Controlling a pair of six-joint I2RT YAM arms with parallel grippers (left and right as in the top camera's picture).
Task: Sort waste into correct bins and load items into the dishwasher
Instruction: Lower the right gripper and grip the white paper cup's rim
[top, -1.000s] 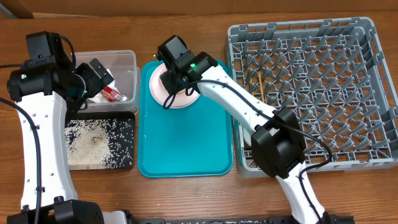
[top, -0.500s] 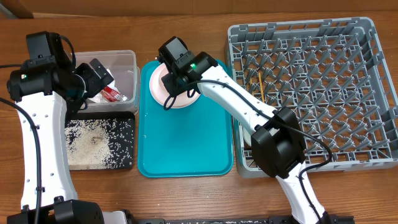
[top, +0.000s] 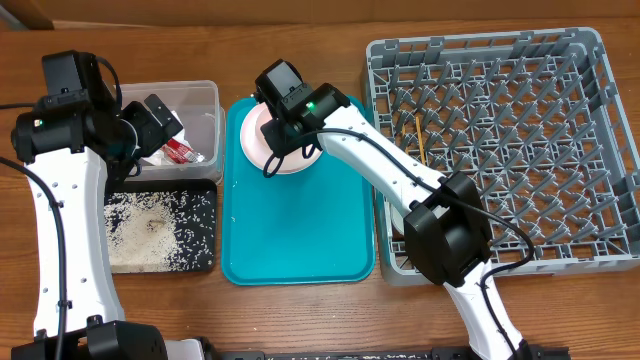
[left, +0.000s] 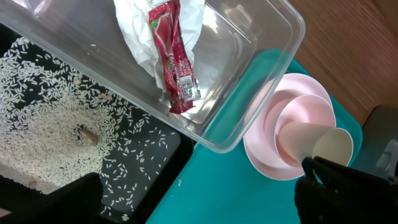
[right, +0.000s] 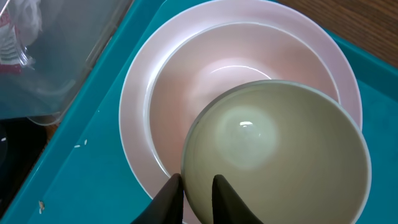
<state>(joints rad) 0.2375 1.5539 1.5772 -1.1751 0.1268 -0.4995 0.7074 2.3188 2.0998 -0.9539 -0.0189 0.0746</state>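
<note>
white rim right in the pinch: the right gripper (right: 198, 198) has its fingers drawn narrow across the edge of the small white cup (right: 273, 155), one finger outside the wall and one inside, and we call that a grip. from the left wrist view we see the cup tilted rather than standing straight.

just under that hand, the cup sits within a pale pink bowl (right: 186, 81), and the bowl nests on the pale pink plate (right: 132, 143). beneath them, spreading out around the hand, is the teal tray (right: 74, 180), with a couple of pale specks on it too small for us to identify. well apart from that hand stands the grey dish rack (top: 500, 150), and the wooden chopsticks (top: 421, 135) lie among its pegs.

over to the left gripper (left: 199, 202): jaws spread wide, holding nothing. closest below it, the black tray (left: 163, 149) carries the rice grains (left: 50, 118), scattered thick. just ahead of the fingers sits the clear tub (left: 261, 43). inside it, the sauce packet (left: 171, 59) lies on top of the crumpled napkin (left: 134, 25). past the tub's corner we catch the plate stack. the wooden table (top: 320, 310) runs under everything.
</note>
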